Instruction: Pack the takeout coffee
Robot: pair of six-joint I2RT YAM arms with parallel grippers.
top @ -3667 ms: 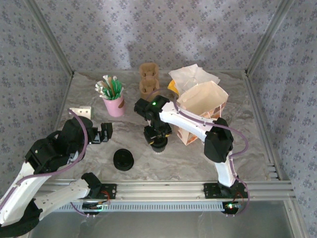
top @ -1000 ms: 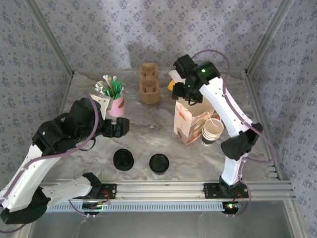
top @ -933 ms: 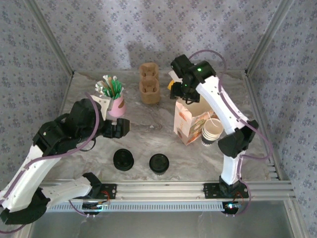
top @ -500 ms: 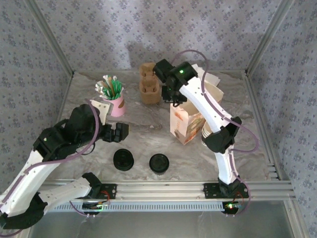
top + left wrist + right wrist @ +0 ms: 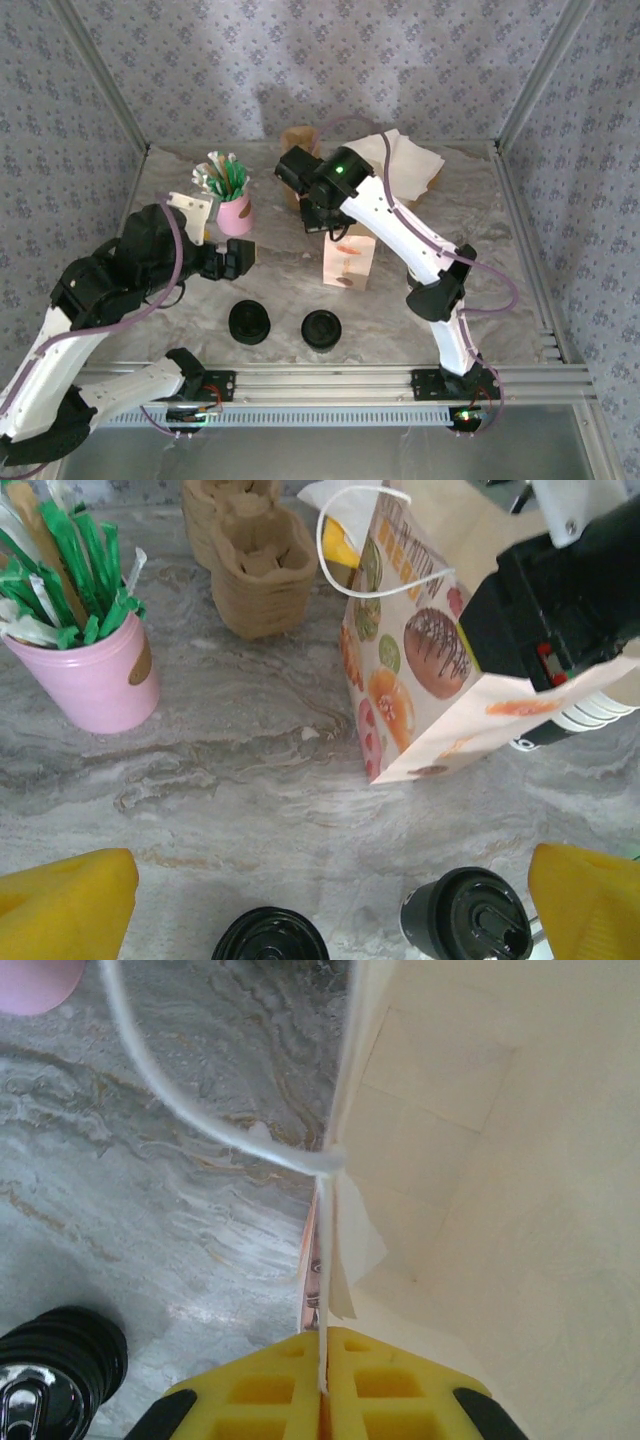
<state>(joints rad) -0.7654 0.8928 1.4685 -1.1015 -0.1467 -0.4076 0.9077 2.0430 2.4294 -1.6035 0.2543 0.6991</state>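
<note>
The takeout coffee (image 5: 322, 329), a small cup under a round black lid, stands near the table's front; in the left wrist view the takeout coffee (image 5: 467, 917) is low and right of centre. A printed paper bag (image 5: 348, 262) stands behind it. My right gripper (image 5: 320, 215) is shut on the bag's rim. In the right wrist view the right gripper (image 5: 322, 1380) has its yellow pads pressed on the paper edge, below the white handle (image 5: 200, 1110). My left gripper (image 5: 235, 260) is open, left of the bag and apart from the cup.
A squat stack of black lids (image 5: 249, 322) sits left of the coffee. A pink cup of stirrers (image 5: 232, 205) and brown cup carriers (image 5: 255, 570) stand at the back. Pale paper cups (image 5: 600, 705) are stacked right of the bag. White paper (image 5: 410, 155) lies back right.
My right gripper has shut on the bag's rim and swung left, pulling the bag toward the table's middle. The left arm has barely moved. The coffee and the lids stay put.
</note>
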